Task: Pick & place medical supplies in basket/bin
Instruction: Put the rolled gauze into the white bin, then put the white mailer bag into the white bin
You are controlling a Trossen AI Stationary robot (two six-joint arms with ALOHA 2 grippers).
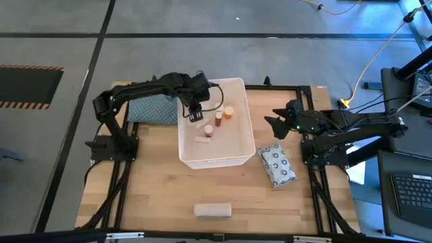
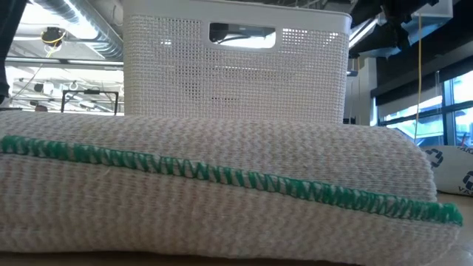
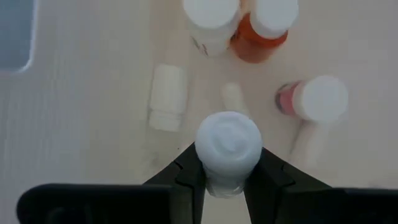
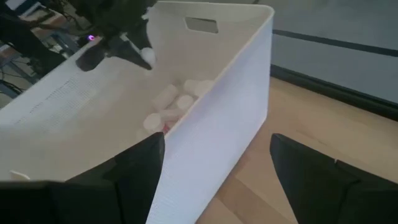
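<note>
Left gripper (image 1: 195, 116): over the interior of the white bin, fingers clenched on a small white bottle (image 3: 228, 146); bottle sits end-on between the two dark fingers (image 3: 186, 177)
White bottle, held: round end faces the wrist camera; held above the bin floor, no contact with the floor visible
White bin (image 1: 237, 88): on the wooden table (image 1: 135, 196), directly beneath the left gripper; handle slot (image 2: 242, 34) in the short end facing the low camera
Bin contents below the held bottle: white tube (image 3: 166, 98) lying flat just beside it; small red bottle (image 3: 311, 99) with white cap to the other side; orange bottle with white cap (image 3: 261, 28) and a white-capped bottle (image 3: 210, 22) farther off, touching each other
Right gripper (image 1: 273, 121): outside the bin, just beside its long wall, fingers spread apart with nothing between them; in its wrist view the bin wall (image 4: 224, 130) lies between the fingers
Grey-patterned packet (image 1: 277, 165): on the table, near the right gripper, just beside the bin's corner
Beige roll (image 1: 212, 210): on the table, well apart from both grippers, at the edge nearest the low camera; green stitching (image 2: 222, 176) runs along it
Patterned cloth (image 1: 152, 108): under the left arm, beside the bin
</note>
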